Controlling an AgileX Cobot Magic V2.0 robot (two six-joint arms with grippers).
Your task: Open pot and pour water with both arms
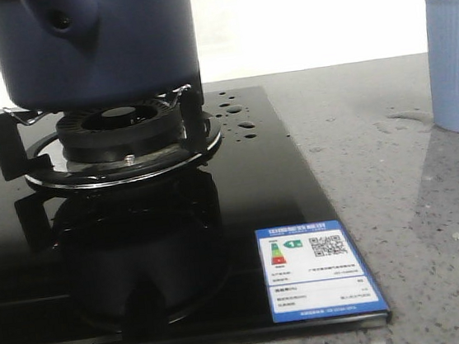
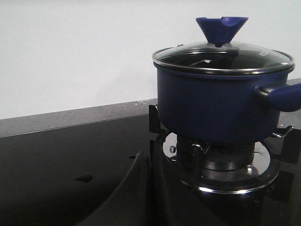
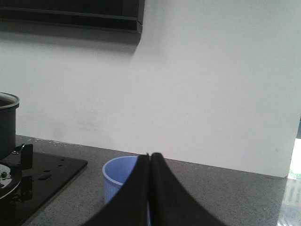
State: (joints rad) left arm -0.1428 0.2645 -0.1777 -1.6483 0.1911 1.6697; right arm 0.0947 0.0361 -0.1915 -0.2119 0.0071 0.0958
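Observation:
The dark navy-blue pot [image 1: 99, 46] stands on the burner [image 1: 117, 131] of a black glass stove, its stubby knob with a hole facing the front. In the left wrist view the pot [image 2: 216, 103] carries a glass lid [image 2: 223, 56] with a blue knob [image 2: 221, 27]. My left gripper [image 2: 151, 162] is shut and empty, low beside the burner. My right gripper [image 3: 149, 160] is shut and empty, in front of the light blue ribbed cup [image 3: 120, 181]. Drops of water [image 1: 235, 113] lie on the stove top, and a thin puddle [image 1: 410, 118] lies by the cup [image 1: 455, 59].
The black glass stove [image 1: 241, 204] has a blue and white label [image 1: 319, 270] at its front right corner. The grey speckled counter [image 1: 417, 217] runs to the right of it. A white wall stands behind, with a dark shelf [image 3: 70, 14] high up.

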